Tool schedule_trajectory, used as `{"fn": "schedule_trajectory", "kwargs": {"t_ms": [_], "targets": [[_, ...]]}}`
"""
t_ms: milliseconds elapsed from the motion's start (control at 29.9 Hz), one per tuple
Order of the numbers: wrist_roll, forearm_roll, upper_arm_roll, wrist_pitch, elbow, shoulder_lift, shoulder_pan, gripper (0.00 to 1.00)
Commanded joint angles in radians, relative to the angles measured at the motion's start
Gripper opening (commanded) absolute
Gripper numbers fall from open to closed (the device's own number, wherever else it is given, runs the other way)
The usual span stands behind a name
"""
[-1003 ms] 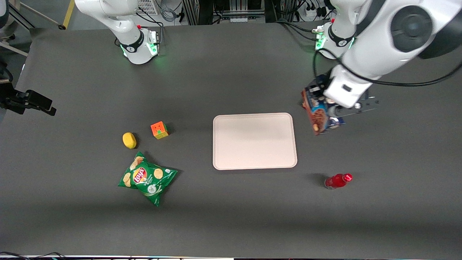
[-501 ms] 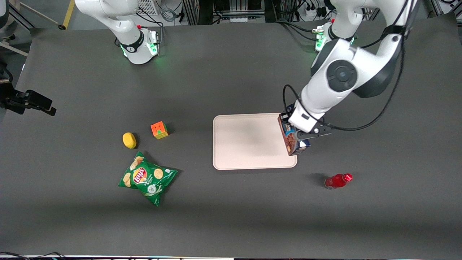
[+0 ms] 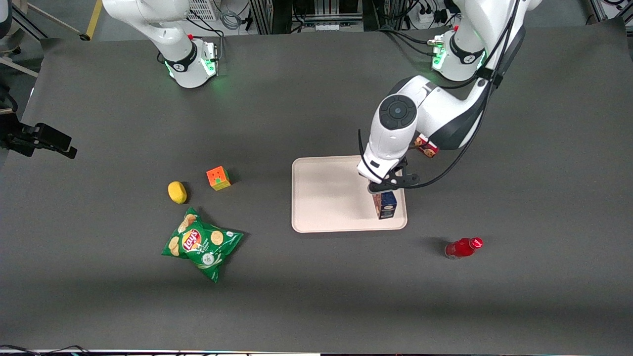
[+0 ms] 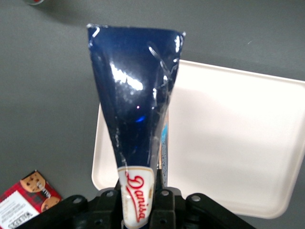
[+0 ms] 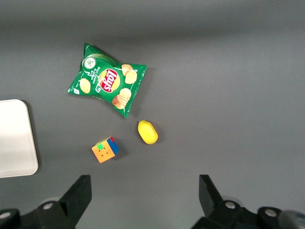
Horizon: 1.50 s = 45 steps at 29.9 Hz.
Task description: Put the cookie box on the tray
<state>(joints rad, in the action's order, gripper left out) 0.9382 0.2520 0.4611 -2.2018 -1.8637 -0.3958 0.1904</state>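
The gripper (image 3: 384, 192) hangs over the tray (image 3: 326, 198), its jaws pinching one end of the cookie box (image 3: 385, 205) so the carton juts out toward the wrist camera, at the tray's edge toward the working arm's end, seemingly for a controlled set-down. Whether the box base touches the tray cannot be told. The arm reaches in, wrist pointing down at the table (image 3: 316, 296).

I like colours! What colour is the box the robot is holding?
Dark blue cookie box, clearest in the left wrist view, held by the gripper.
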Motion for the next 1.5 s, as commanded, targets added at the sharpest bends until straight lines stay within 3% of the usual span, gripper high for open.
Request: {"fn": "schedule_trajectory", "kwargs": {"t_ms": [0,134,902,1003,1069,1103,1136,1470], "targets": [[-0.012,0.085,-0.010,-0.116,-0.091,0.006,-0.025,0.00],[-0.102,0.085,-0.013,-0.133,-0.098,-0.009,-0.054,0.00],[-0.113,0.056,-0.012,-0.144,-0.129,-0.080,-0.072,0.00],[-0.121,0.056,-0.012,-0.144,-0.126,-0.083,-0.075,0.31],[-0.121,0.055,-0.010,-0.144,-0.123,-0.086,-0.083,0.66],[-0.121,0.055,-0.010,-0.144,-0.121,-0.086,-0.083,0.93],[-0.122,0.055,-0.010,-0.144,-0.121,-0.086,-0.084,1.00],[-0.122,0.046,-0.010,-0.144,-0.121,-0.084,-0.094,1.00]]}}
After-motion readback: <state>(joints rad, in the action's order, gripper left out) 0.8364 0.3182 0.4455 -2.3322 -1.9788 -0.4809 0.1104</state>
